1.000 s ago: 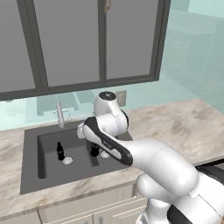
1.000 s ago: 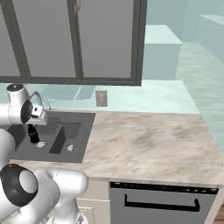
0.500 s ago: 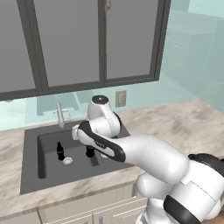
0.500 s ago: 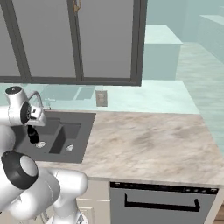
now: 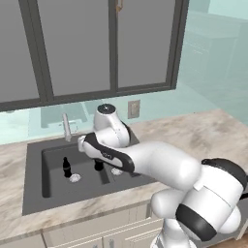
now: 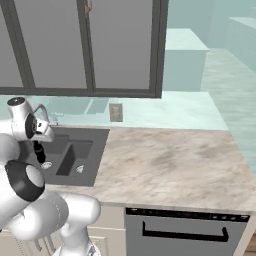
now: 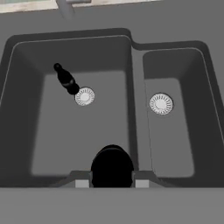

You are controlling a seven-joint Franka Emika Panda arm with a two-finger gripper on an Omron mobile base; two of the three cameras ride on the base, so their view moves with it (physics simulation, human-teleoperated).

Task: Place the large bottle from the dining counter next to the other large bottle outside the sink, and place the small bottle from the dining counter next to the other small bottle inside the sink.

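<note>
Since a sec ago the arm's elbow has risen slightly, the hand staying about where it was over the sink (image 5: 34,160); base cams hold the same framing, so the room hasn't shifted.

Kitchen scene: beige marble-look countertop (image 6: 165,160) runs along a wall w/ pale green backsplash, dark-framed grey cabinet doors (image 5: 77,46) above, a wall outlet (image 5: 133,109) behind. A slim metal faucet (image 5: 66,127) stands at the back of the dark grey two-basin sink. A dishwasher front w/ black handle (image 6: 182,232) sits below the counter at right.

In the left basin, the other small bottle (image 7: 65,79) stands upright just beside the round drain (image 7: 85,96), apart from the arm. The right basin has its own drain (image 7: 161,103), bare around it. The divider wall btwn basins runs close beside the held bottle.

The arm reaches from the base out over the sink, wrist bent down, gripper (image 7: 112,183) pointing straight into the left basin near its front. Jaws are clamped on the small bottle (image 7: 112,164), seen top-down as a black round shape btwn the fingertips; it hangs upright above the basin floor, well apart from its twin. In the left base view it shows as a dark shape (image 5: 98,164) under the hand.
</note>
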